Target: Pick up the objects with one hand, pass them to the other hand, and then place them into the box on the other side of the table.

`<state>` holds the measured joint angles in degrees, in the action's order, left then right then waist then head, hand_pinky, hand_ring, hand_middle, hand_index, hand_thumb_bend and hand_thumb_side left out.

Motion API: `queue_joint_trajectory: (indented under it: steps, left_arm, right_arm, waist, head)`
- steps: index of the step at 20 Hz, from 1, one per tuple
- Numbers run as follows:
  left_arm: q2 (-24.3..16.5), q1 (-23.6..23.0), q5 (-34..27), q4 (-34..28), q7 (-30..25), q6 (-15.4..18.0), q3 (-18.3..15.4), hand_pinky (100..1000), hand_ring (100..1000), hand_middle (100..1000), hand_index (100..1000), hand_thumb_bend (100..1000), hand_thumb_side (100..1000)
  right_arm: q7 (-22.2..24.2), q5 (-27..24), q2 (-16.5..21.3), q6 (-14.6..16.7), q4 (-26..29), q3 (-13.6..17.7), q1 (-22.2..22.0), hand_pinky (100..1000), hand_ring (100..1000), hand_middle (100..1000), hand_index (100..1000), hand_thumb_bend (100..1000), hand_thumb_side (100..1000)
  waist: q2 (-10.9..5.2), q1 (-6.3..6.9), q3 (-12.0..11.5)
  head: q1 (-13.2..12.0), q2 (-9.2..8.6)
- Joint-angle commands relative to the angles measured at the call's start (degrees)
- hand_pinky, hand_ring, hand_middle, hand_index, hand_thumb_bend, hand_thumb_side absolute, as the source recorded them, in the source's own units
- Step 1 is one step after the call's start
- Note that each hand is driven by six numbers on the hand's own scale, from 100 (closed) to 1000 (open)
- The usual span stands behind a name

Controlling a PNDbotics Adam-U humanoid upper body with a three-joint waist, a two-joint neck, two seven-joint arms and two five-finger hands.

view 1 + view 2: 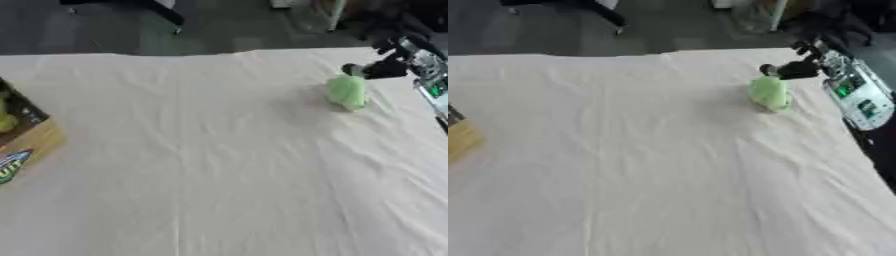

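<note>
Right hand (pixel 791 70) is reaching in from the upper right, dark fingers touching the top of the green object (pixel 769 93); whether they are closing on it cannot be told. Wrinkled cream cloth is covering the worktop (pixel 201 165). A cardboard box (pixel 22 137) is sitting at the left edge. Dark floor is lying beyond.

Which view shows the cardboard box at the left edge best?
The left eye view: the cardboard box shows its dark inside, something yellow-green in it, and a printed side. The right eye view shows only a brown corner.
</note>
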<state>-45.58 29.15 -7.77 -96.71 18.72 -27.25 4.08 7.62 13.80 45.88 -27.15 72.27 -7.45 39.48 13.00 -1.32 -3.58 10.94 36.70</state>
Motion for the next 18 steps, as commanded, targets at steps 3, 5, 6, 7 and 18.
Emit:
queue_joint_trajectory:
  steps: [3, 5, 6, 7, 18]
  left_arm:
    - [-2.1, 0.8, 0.1, -0.1, -0.2, -0.5, -0.5, 502, 650, 572, 741, 327, 644]
    - [-1.9, 0.9, 0.1, 0.1, -0.2, -0.5, -0.4, 502, 650, 571, 741, 326, 644]
    - [-1.8, 0.9, 0.0, 0.2, -0.3, -0.6, -0.4, 502, 650, 570, 740, 325, 644]
    - [-1.8, 1.0, 0.0, 0.3, -0.3, -0.6, -0.4, 501, 650, 570, 740, 325, 644]
    - [-1.5, 0.9, -0.3, 0.4, -0.1, -0.7, -0.4, 497, 647, 565, 737, 324, 647]
  right_arm:
    - [7.1, -2.9, 3.2, 2.1, -1.8, 0.3, 0.8, 834, 822, 812, 848, 608, 409]
    - [9.0, -3.0, 3.0, 3.1, -2.7, 0.2, 1.2, 832, 820, 809, 848, 616, 402]
    - [9.7, -3.0, 2.8, 3.4, -3.2, 0.1, 1.5, 830, 818, 807, 846, 616, 404]
    - [10.1, -2.9, 2.5, 3.6, -3.6, 0.1, 1.8, 830, 816, 804, 844, 616, 401]
    - [9.9, 2.5, 0.7, 2.5, -7.8, -0.9, 3.3, 834, 815, 806, 844, 610, 360]
  waist:
    - [-1.26, 0.18, 0.0]
    - [-1.24, 0.25, 0.0]
    - [-1.23, 0.28, 0.0]
    - [-1.23, 0.31, 0.0]
    - [-1.05, 0.45, -0.3]
  head:
    - [0.5, 0.1]
    - [0.6, -0.02]
    - [0.6, -0.02]
    - [0.7, -0.02]
    - [0.7, 0.22]
